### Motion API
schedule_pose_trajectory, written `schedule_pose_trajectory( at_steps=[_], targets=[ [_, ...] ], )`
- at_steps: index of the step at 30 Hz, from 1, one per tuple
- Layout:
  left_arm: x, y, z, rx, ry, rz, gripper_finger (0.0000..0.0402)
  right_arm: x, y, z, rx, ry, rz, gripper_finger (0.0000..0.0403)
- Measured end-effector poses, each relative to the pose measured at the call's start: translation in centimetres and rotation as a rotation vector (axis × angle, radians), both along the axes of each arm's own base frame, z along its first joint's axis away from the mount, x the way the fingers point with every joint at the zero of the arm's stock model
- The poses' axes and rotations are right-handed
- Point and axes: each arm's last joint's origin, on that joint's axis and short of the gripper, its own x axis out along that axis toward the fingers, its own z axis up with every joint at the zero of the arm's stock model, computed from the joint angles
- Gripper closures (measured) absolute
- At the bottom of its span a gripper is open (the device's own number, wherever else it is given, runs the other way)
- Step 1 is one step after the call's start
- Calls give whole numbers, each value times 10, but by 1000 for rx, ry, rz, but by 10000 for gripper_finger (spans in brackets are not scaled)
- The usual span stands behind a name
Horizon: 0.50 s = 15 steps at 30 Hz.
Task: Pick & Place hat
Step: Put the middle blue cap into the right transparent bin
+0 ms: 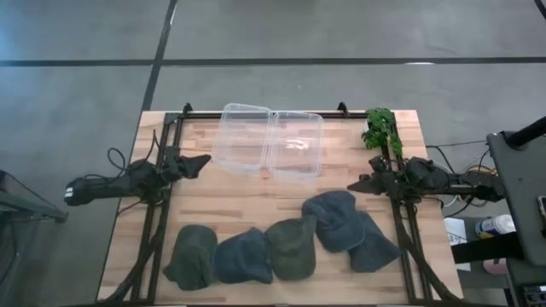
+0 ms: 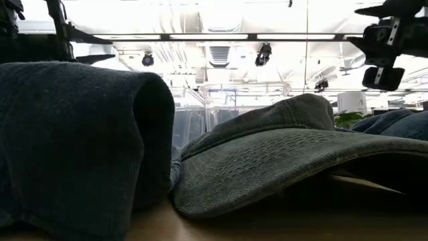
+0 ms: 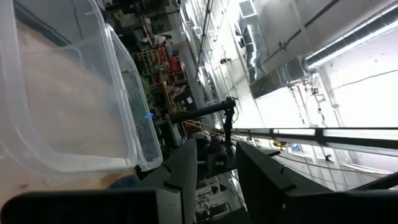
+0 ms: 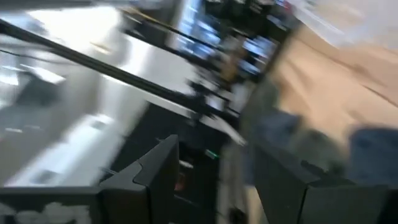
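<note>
A wooden worktop (image 1: 213, 192) carried a clear container (image 1: 269, 141) at the back and five hats along the front. The left claw (image 1: 200, 162) waited spread beside the container. The right claw (image 1: 357, 184) hung partly spread, empty, near the blue hat (image 1: 334, 220). Probably the approach step; next it needed lowering onto that hat's crown

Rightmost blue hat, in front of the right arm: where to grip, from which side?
Judging by the high view, take the blue hat by its crown, coming straight down. It lies flat, partly under the other blue hat on its left, so a side approach would likely snag; its right edge is free. Right gripper hovers part open, high up behind it.
</note>
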Motion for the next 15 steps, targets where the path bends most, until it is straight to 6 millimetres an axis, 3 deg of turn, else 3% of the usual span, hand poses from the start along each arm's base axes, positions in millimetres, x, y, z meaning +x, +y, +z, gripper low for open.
schedule_pose_trajectory(
  at_steps=[8, 15],
  targets=[
    [0, 1, -3, -5, 30, 38, 296, 5, 11, 36, -191, 553, 137, 247],
    [2, 1, -14, -18, 145, 35, 296, 33, 32, 49, -177, 880, 300, 245]
  ],
)
